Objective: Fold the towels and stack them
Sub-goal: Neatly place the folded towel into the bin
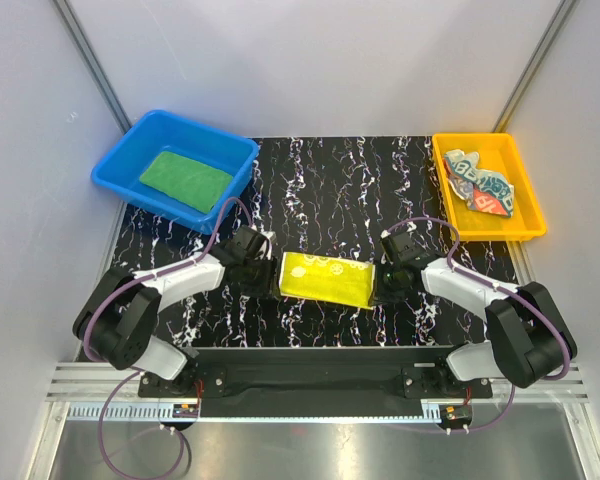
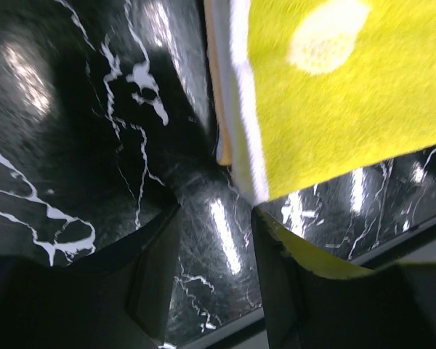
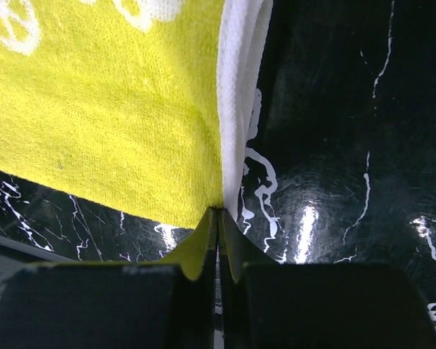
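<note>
Right wrist view: right fingers (image 3: 196,254) pinched shut on the yellow towel (image 3: 116,109) edge, mid worktop (image 1: 310,180). Left fingers (image 2: 152,283) half open, empty, beside its other end. Risk: a one-sided pull drags the towel and undoes the fold.

Three towels here: green towel (image 1: 185,175), yellow towel (image 1: 325,278), striped towel (image 1: 478,183). Two trays: blue tray (image 1: 128,150), yellow tray (image 1: 520,222). Two arms: left arm (image 1: 180,280), right arm (image 1: 460,282). One surface (image 1: 330,190).

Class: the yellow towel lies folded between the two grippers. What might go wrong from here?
1. Only the right gripper pinches the yellow towel at its corner; the left gripper stands open, so any pull could drag or undo the fold.
2. The towel's edge lies against one left finger, which might snag it when leaving.
</note>
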{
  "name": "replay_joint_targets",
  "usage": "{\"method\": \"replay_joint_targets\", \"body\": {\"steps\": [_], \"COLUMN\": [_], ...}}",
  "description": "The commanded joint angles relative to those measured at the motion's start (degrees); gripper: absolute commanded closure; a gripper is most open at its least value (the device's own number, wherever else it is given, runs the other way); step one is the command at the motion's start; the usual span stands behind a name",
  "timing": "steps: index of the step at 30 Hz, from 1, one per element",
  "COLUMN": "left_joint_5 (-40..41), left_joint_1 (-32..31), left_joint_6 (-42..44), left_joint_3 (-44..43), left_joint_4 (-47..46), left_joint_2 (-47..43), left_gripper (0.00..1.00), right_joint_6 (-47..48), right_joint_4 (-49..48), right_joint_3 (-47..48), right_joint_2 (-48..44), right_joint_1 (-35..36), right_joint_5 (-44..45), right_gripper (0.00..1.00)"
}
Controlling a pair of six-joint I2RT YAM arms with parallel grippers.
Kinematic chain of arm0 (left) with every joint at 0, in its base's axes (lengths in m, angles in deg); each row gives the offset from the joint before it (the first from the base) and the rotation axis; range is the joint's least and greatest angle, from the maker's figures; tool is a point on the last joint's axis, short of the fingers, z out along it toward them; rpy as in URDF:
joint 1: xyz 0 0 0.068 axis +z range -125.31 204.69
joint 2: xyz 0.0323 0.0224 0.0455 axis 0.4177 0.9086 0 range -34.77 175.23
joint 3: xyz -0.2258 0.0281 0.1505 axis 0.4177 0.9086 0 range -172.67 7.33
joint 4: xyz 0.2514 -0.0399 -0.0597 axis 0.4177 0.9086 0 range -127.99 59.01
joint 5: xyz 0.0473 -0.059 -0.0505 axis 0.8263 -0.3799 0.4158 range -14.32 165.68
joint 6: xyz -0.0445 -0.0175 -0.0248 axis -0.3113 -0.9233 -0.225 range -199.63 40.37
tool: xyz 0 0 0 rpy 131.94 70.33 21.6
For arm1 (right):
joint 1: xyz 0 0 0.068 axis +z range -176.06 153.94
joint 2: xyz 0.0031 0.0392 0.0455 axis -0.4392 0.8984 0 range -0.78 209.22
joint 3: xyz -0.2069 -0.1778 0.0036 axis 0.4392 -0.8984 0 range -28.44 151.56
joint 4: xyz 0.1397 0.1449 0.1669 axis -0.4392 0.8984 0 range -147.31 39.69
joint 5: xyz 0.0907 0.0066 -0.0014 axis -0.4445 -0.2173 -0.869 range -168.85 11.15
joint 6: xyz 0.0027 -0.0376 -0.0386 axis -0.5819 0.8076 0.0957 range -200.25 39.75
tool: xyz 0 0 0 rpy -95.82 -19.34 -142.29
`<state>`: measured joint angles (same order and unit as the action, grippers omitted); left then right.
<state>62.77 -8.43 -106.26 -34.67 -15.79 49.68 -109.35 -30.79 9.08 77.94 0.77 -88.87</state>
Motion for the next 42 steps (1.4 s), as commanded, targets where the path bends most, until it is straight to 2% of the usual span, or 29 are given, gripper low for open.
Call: {"method": "replay_joint_targets", "body": {"steps": [1,11,24,31,42], "left_joint_5": [1.2,3.9,-0.4,1.6,-1.9], "left_joint_1": [0.1,1.2,2.8,2.8,2.3], "left_joint_6": [-2.0,-1.7,-2.6,-2.2,-4.3], "left_joint_3": [-0.9,-6.6,-10.1,-9.3,-7.8], "left_joint_4": [-4.8,0.0,-5.8,-5.0,-7.7], "left_joint_2": [0.1,-6.1,10.5,12.1,13.7], "left_gripper": [0.51,0.48,0.48,0.50,0.55], "right_joint_6": [-1.1,-0.3,1.3,1.6,2.0], "right_joint_4": [-2.5,3.8,2.0,1.0,-0.8], "right_joint_3": [0.2,4.0,4.3,4.4,5.3], "right_joint_2": [-0.6,-11.0,-13.2,-12.5,-9.9], "right_joint_1": [0.1,-0.1,0.0,0.0,0.0], "right_joint_5": [-0.9,-0.3,-1.0,-1.1,-2.0], "right_gripper": [0.96,0.92,0.88,0.88,0.88]}}
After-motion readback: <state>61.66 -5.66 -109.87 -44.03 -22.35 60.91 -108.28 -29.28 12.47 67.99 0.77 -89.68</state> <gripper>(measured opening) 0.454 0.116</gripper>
